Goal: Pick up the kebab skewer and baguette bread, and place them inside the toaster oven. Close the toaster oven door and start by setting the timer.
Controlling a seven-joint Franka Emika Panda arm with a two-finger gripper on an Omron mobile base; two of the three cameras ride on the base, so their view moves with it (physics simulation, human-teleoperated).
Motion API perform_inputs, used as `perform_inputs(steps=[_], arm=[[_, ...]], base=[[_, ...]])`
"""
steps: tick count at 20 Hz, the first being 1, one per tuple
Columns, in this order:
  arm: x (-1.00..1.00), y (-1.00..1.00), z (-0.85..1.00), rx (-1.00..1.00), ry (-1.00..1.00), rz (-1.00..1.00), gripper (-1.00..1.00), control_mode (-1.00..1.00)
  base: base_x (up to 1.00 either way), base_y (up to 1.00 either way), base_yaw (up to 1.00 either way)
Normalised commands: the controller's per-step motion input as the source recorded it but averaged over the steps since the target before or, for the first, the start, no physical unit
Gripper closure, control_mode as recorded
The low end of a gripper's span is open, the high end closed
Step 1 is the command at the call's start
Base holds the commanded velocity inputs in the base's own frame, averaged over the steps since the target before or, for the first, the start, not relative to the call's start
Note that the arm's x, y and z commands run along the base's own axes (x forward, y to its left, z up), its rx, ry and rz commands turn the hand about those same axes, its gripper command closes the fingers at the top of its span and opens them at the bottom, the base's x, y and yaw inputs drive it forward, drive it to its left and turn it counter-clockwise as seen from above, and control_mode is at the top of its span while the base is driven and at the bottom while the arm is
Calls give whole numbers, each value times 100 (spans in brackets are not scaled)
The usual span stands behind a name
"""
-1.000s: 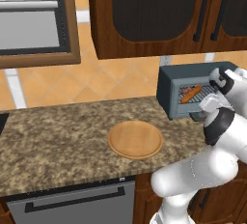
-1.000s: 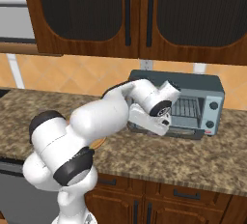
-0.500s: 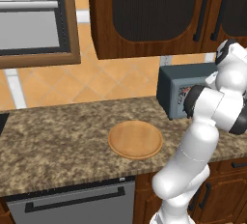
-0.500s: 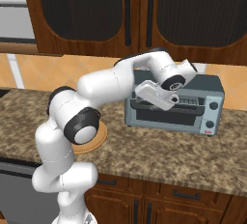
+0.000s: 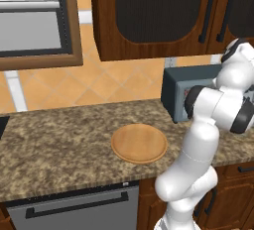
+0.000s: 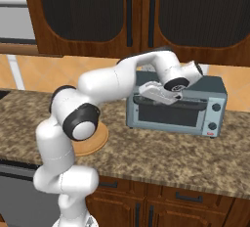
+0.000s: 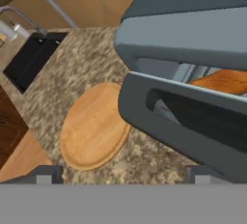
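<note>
Hovering at the top front edge of the toaster oven [image 6: 176,106] — gripper [image 6: 157,94] with jaws spread wide, pinching nothing, dark fingertips [image 7: 46,174] poking up at 6 o'clock in the hand view. Sitting on the speckled granite counter [image 6: 161,157], toaster oven at 3 o'clock from the round wooden board [image 5: 139,143], well apart from it. Hanging partly ajar, toaster oven door [image 7: 183,117] tilting outward, with a gap showing along its top. Resting inside on the rack, baguette bread [image 7: 223,80], peeking through that gap at 2 o'clock in the hand view. Kebab skewer — cannot tell where. Lying bare, the board.
</note>
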Motion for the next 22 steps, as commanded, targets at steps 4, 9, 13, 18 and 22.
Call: perform_inputs(steps=[4, 9, 13, 18, 22], arm=[[37, 39, -77, 0, -19, 0, -100, -100], [49, 45, -97, 0, -12, 0, -100, -100], [58, 41, -93, 0, -10, 0, -100, -100], [29, 24, -53, 0, -5, 0, -100, -100], [-27, 0, 7, 0, 2, 0, -100, -100]], base=[[0, 0, 0], [0, 0, 0], [0, 0, 0], [0, 0, 0], [0, 0, 0]])
